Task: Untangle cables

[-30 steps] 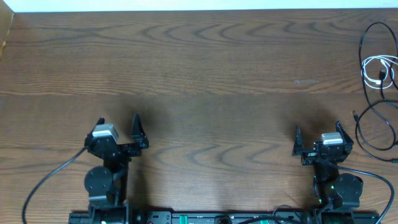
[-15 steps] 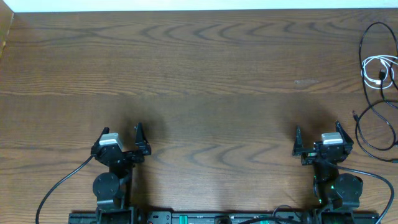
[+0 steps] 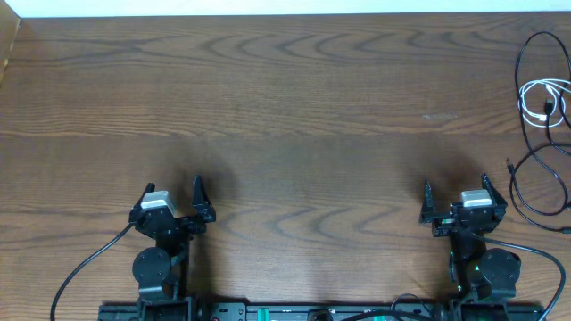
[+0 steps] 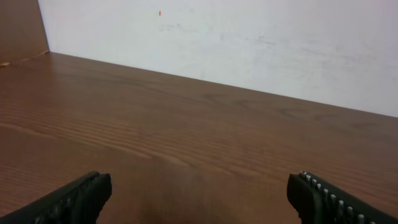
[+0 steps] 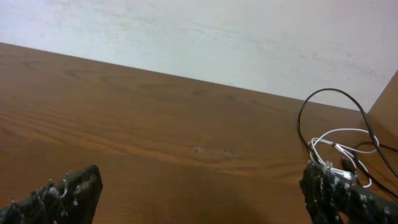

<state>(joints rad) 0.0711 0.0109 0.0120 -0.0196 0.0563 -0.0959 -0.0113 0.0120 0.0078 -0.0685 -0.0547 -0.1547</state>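
Overhead: the left claw (image 3: 172,188), spread wide, has drawn back; right claw (image 3: 456,185) unmoved, equally wide.

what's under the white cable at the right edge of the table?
Mostly bare table. A black cable loops across the white cable, but which of the two lies underneath is too fine to tell. The pile runs off the frame's right edge.

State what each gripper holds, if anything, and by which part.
Nothing is held. The left gripper and right gripper are both open and empty; the cables lie apart, to the right.
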